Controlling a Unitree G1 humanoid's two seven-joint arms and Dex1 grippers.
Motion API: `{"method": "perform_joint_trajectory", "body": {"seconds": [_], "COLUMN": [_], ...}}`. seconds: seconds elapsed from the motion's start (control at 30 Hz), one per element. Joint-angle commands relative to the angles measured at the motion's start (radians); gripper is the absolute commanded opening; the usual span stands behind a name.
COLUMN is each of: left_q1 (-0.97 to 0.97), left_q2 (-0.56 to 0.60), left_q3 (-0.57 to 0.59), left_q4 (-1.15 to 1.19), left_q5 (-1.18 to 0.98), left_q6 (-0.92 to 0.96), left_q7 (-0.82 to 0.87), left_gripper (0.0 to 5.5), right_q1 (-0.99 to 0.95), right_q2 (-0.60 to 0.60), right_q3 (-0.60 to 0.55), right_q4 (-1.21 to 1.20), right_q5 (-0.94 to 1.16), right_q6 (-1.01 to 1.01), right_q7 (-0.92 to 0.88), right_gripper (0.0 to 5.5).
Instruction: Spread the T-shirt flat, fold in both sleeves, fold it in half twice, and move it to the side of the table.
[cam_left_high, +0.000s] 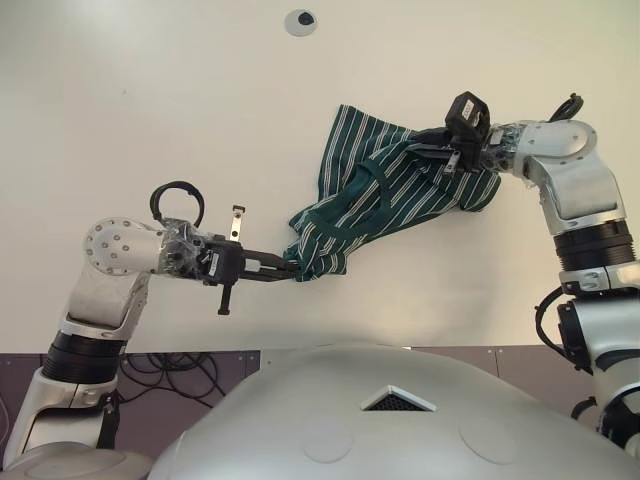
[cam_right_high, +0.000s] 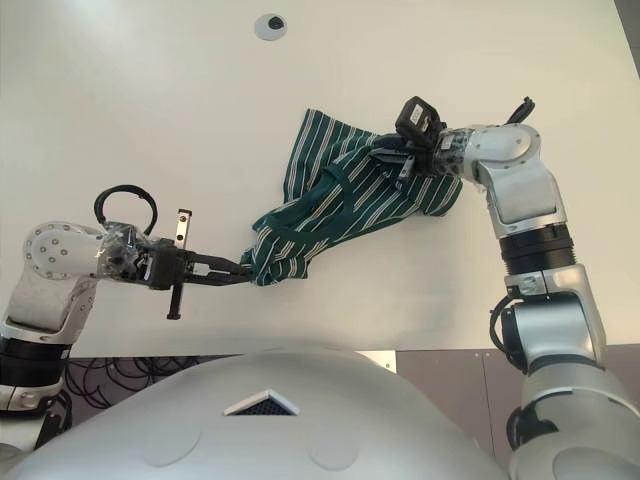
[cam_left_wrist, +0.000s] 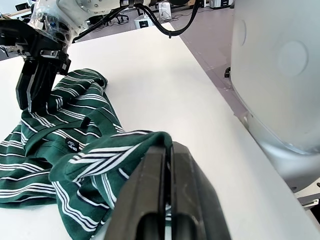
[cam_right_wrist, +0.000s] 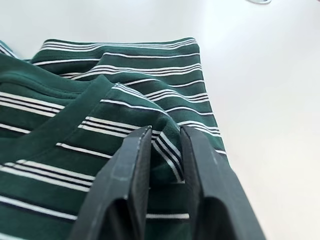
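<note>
A dark green T-shirt (cam_left_high: 385, 195) with white stripes lies crumpled on the white table (cam_left_high: 150, 100), stretched between both arms. My left gripper (cam_left_high: 290, 268) is shut on the shirt's near-left end; the fabric (cam_left_wrist: 125, 150) bunches right at its closed black fingers (cam_left_wrist: 182, 185). My right gripper (cam_left_high: 440, 150) is shut on the shirt's far-right part, with a striped fold (cam_right_wrist: 167, 145) pinched between its two fingers (cam_right_wrist: 130, 170). The green collar band (cam_right_wrist: 65, 107) lies just beside that grip. From the left wrist, the right gripper (cam_left_wrist: 30, 102) shows pressed down on the cloth.
A small round dark-centred disc (cam_left_high: 300, 21) sits in the table's surface at the far edge. The near table edge (cam_left_high: 200, 352) runs in front of me, with cables (cam_left_high: 170, 375) below it. Open table surface surrounds the shirt.
</note>
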Motion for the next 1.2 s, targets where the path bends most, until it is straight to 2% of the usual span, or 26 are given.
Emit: {"method": "perform_joint_trajectory", "body": {"seconds": [0.03, 0.1, 0.37, 0.47, 0.6, 0.7, 0.9, 1.03, 1.2], "left_q1": [-0.01, -0.01, -0.026, -0.102, -0.31, -0.428, -0.683, -0.945, -1.288], "left_q2": [0.017, 0.018, -0.002, -0.047, -0.111, -0.12, -0.071, -0.039, -0.018], "left_q3": [-0.005, -0.005, 0.016, 0.081, 0.189, 0.212, 0.149, 0.072, -0.062], "left_q4": [-0.009, -0.008, -0.002, 0.037, 0.195, 0.314, 0.584, 0.88, 1.216], "left_q5": [0.01, 0.011, 0.001, -0.02, 0.0, 0.05, 0.273, 0.516, 0.803], "left_q6": [-0.012, -0.014, -0.035, -0.056, -0.06, -0.079, -0.239, -0.418, -0.512], "left_q7": [0.009, 0.011, 0.035, 0.117, 0.308, 0.388, 0.438, 0.579, 0.829], "left_gripper": [0.0, 0.0, 0.0, 0.0, 0.0, 0.0, 0.0, 0.0, 0.0], "right_q1": [0.001, 0.001, -0.001, -0.018, -0.07, -0.113, -0.278, -0.46, -0.692], "right_q2": [0.022, 0.022, 0.028, 0.034, 0.05, 0.066, 0.145, 0.187, 0.194], "right_q3": [0.007, 0.007, -0.021, -0.084, -0.191, -0.244, -0.328, -0.357, -0.363], "right_q4": [-0.002, -0.001, -0.023, -0.061, -0.059, -0.036, 0.159, 0.437, 0.747], "right_q5": [-0.01, -0.011, 0.013, 0.058, 0.119, 0.15, 0.18, 0.145, 0.08], "right_q6": [0.01, 0.011, 0.005, 0.004, -0.017, -0.038, -0.157, -0.318, -0.469], "right_q7": [0.0, -0.001, -0.006, -0.022, -0.056, -0.079, -0.153, -0.212, -0.271], "right_gripper": [0.28, 0.05, 0.05, 0.05, 0.05, 0.05, 0.05, 0.05, 0.05]}}
